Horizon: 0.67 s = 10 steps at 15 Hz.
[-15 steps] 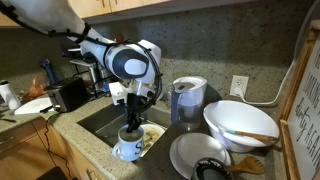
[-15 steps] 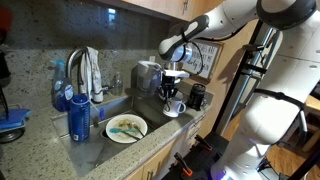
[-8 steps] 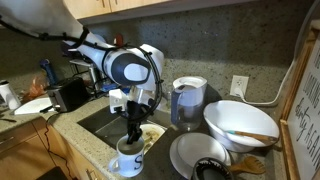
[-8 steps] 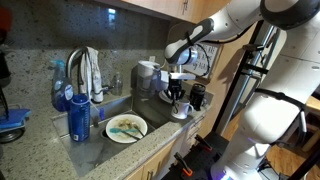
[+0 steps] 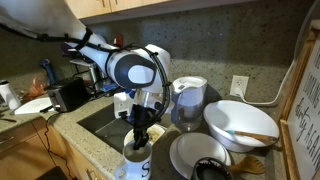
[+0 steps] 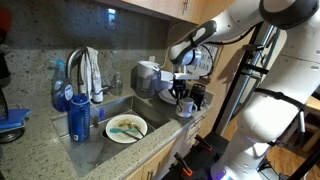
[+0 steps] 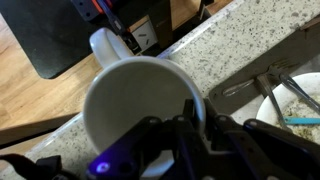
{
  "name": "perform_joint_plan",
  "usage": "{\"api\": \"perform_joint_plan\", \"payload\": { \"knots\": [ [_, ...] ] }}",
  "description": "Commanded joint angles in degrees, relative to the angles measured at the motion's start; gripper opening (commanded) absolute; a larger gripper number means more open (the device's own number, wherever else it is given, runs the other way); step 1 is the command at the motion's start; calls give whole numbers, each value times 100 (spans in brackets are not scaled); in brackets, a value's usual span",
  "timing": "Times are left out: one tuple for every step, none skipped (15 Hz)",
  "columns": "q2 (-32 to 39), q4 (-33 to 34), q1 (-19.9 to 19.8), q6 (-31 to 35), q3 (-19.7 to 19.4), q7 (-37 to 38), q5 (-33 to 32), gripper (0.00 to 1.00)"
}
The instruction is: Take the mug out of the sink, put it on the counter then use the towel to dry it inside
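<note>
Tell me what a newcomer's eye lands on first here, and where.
The big white arm's claw pinches the rim of a white mug at the front edge of the granite counter, beside the sink. Next come a dirty plate lying in the sink basin and a towel draped over the faucet behind it.

A white mug [image 7: 140, 105] is seen from above, its open mouth filling the middle of the wrist view. Its rim on the right is clamped by the gripper [image 7: 196, 118], whose dark fingers [image 7: 188, 112] enter from the bottom. The handle [image 7: 104, 45] is turned toward the top. A speckled stone counter [image 7: 235, 45] is shown behind, a wooden floor [image 7: 35, 100] at left, and a plate [image 7: 300, 105] at the right edge.
</note>
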Motion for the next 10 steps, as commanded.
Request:
{"api": "perform_joint_plan", "payload": {
  "knots": [
    [-51, -9, -50, 190, -10, 148, -237, 3],
    [15, 8, -65, 265, -23, 126, -273, 3],
    [81, 21, -73, 358, -36, 118, -304, 3],
    [152, 24, -79, 483, -53, 115, -337, 3],
    [231, 27, -84, 605, -72, 104, -345, 3],
    [333, 41, -87, 730, -94, 97, -336, 3],
    [419, 56, -84, 842, -112, 94, -320, 3],
    [524, 75, -76, 970, -131, 92, -316, 3],
    [609, 102, -69, 1046, -145, 79, -300, 3],
    [700, 141, -59, 1126, -154, 85, -311, 3]
  ]
}}
